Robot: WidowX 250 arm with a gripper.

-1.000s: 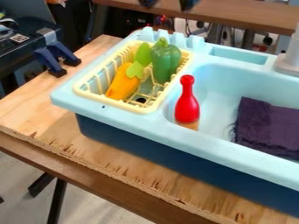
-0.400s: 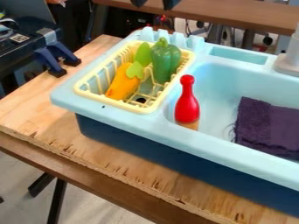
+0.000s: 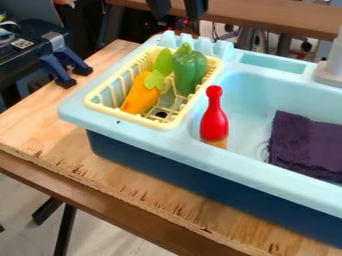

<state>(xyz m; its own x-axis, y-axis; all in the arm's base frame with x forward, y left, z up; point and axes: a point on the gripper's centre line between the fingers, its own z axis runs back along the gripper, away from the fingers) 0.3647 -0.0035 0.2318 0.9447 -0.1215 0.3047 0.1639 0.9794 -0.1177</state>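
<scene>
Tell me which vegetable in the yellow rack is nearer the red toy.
The green pepper: it's on the rack's basin side; the orange carrot is farther from the red toy.

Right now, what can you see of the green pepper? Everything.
The green pepper looks like smooth, slightly shiny plastic, with lobed sides and a short curved stem. It sits roughly upright, stem up, in the right part of the yellow rack. Green leaves lie close on its left; I can't tell whether they touch it. Its underside is hidden.

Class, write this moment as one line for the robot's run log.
tool: open, empty, beyond rack at top of view | rack: orange carrot, green pepper | basin: red pin near rack, purple cloth
</scene>
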